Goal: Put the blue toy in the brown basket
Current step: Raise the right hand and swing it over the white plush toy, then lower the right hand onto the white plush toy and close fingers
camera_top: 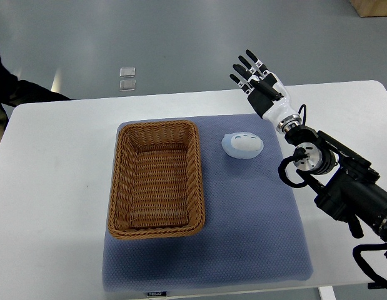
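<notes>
Nothing done yet. Blue toy (pixel 242 145) lies on the grey mat (pixel 256 237), just beside the brown basket (pixel 157 181) at its 3 o'clock, not inside. Basket holds nothing. Right hand (pixel 261 84) hovers at the toy's 1 o'clock over the white worktop (pixel 49 187), fingers (pixel 246 70) extended and released, grasping nothing. Left arm unseen. Remaining: reach, grasp, carry toward 9 o'clock, drop in.

Open mat (pixel 256 212) right of and below the blue toy (pixel 242 145) — nothing standing there. Bare gap between toy and right hand (pixel 259 84), fingers spread, up at the mat's far corner. Brown basket (pixel 157 179) just left of the toy — raised wicker rim alongside, hollow inside.
</notes>
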Robot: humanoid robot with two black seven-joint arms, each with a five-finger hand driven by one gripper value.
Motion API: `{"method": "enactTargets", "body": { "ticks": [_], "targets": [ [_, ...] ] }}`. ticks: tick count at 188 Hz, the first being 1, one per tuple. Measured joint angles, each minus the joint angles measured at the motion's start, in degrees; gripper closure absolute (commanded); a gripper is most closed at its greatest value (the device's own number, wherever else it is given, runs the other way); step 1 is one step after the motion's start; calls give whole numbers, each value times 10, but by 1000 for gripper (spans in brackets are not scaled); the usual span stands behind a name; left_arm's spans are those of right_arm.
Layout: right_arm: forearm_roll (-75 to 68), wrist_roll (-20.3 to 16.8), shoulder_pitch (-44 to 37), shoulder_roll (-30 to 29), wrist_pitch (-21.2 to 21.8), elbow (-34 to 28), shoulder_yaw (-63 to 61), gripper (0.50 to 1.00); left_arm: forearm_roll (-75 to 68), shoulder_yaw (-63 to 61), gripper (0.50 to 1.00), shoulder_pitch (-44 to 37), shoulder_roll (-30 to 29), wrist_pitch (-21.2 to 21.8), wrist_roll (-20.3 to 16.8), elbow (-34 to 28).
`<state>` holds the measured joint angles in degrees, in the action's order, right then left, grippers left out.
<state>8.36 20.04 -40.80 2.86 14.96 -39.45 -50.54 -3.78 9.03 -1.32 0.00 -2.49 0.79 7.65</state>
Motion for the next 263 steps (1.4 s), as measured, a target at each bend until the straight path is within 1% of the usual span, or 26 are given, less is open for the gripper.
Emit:
{"method": "enactTargets", "body": {
  "ticks": [39,58,88,108,128,151,179,195,212,232,263],
  "targets": [
    [0,-1,1,1,0,0,2,589,0,-2,500,0,0,-1,0,1],
    [9,-6,-6,6,-1,0,25,589,0,1,500,0,0,-1,-2,1],
    [58,-29,-61,55,6,-1,103,589,0,2,500,0,0,-1,-4,3],
    [113,-47,-134,104,14,-3,196,587,0,2,500,0,0,-1,-4,5],
    [155,-67,-229,158,36,-24,326,587,0,2,500,0,0,-1,-4,7],
    [192,-81,-354,222,59,-95,489,587,0,2,500,0,0,-2,-4,9],
    [279,-87,-484,262,64,-192,662,587,0,2,500,0,0,-4,-3,10],
    [331,-89,-514,263,54,-219,724,589,0,2,500,0,0,-6,-3,10],
    [364,-95,-516,255,26,-225,752,589,0,2,500,0,0,-7,-3,11],
    [369,-104,-497,247,-4,-226,757,589,0,2,500,0,0,-8,-1,11],
    [368,-106,-455,225,-49,-220,753,589,0,1,500,0,0,-8,0,11]
  ]
}}
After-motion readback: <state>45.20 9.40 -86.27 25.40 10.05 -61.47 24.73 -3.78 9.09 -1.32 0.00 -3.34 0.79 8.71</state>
